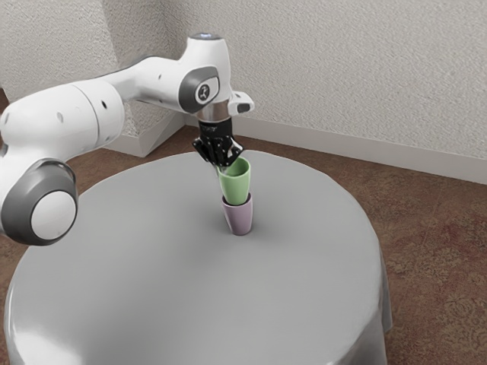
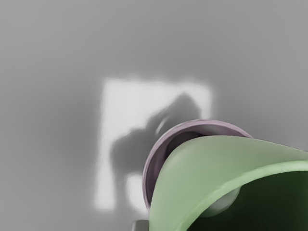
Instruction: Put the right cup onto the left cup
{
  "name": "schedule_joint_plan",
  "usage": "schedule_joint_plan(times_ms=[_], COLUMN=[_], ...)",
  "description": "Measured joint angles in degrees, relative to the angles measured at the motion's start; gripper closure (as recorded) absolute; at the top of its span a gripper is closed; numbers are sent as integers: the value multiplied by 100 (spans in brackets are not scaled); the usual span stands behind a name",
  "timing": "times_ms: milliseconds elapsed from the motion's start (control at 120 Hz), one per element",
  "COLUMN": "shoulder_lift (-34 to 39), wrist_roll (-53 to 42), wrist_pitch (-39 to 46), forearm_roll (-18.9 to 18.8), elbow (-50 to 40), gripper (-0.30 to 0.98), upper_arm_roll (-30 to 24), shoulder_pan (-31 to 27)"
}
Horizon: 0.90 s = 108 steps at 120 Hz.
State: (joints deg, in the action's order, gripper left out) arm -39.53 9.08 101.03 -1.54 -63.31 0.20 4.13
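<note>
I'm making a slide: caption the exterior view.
Claw at the rim of a green cup above a purple cup on a round table.

pale green cup (image 1: 235, 185), mauve cup (image 1: 239, 217), plain grey table (image 1: 152, 266), patterned brown carpet (image 1: 437, 251)

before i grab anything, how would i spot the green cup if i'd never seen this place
Find the round table under the grey cloth, then the two-cup stack toward its far side, below the black gripper. The green cup is the upper one, upright and open-topped; its neighbour, the cup under it, is pinkish purple.
</note>
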Motion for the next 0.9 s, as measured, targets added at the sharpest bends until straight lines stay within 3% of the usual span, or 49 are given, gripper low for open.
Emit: schedule_joint_plan(times_ms=[258,450,550,700,900], shoulder_lift=[-94,-97,-47,208,716], wrist_roll=[-1,-15,-21,-27,-33], wrist_pitch=[62,156,176,149,9], forearm_roll=[13,141,167,164,149], elbow=[-8,-158,-165,-166,-335], gripper=[78,39,24,12,5], upper_arm_roll=[10,23,25,32,25], shoulder_pan=[0,1,4,17,27])
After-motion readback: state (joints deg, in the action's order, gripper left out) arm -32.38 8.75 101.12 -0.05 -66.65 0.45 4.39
